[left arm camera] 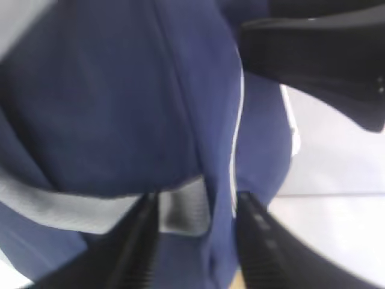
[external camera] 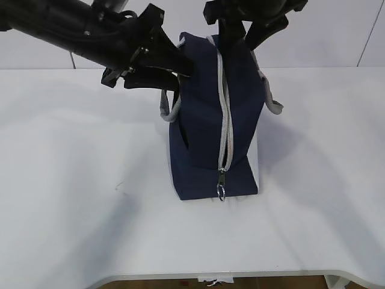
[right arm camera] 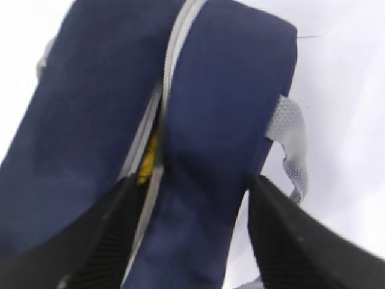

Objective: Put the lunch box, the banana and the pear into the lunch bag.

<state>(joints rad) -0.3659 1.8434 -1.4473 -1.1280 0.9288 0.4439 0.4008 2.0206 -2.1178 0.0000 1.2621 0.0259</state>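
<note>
Lunch bag (external camera: 204,120): one, standing upright mid-table (external camera: 72,180), tall axis vertical, narrow face toward exterior camera. Zipper strip (external camera: 224,108): one, running over the top and down the near face. Metal pull (external camera: 221,191): one, hanging at the bottom end, near the table.

Left gripper (left arm camera: 195,241): up against the bag's upper left corner, pointing in from the side. Jaws apart, about half spread, straddling navy fabric and a strip of grey webbing from the left handle (external camera: 170,111). No pinch visible; webbing close to one finger, contact not clear.

Right gripper (right arm camera: 192,235): directly above the bag top, pointing down. Jaws wide apart, straddling the right half of the top next to the zipper line. Nothing clamped.

Key relation: bag straight below the right claw and to the right of the left claw. Both equally close, touching or nearly so. Probably only a retreat up and outward left, clear of the handles.

Counts:
- bag: 1
- grey handles: 2, second one (external camera: 272,96) drooping on the right side
- yellow sliver (right arm camera: 146,164) seen through a gap in the zipper: 1, inside the bag; banana or pear, cannot tell which
- lunch box: 0 visible
- loose items on the table: 0 visible

Judgement: contents likely all inside, task near done.
</note>
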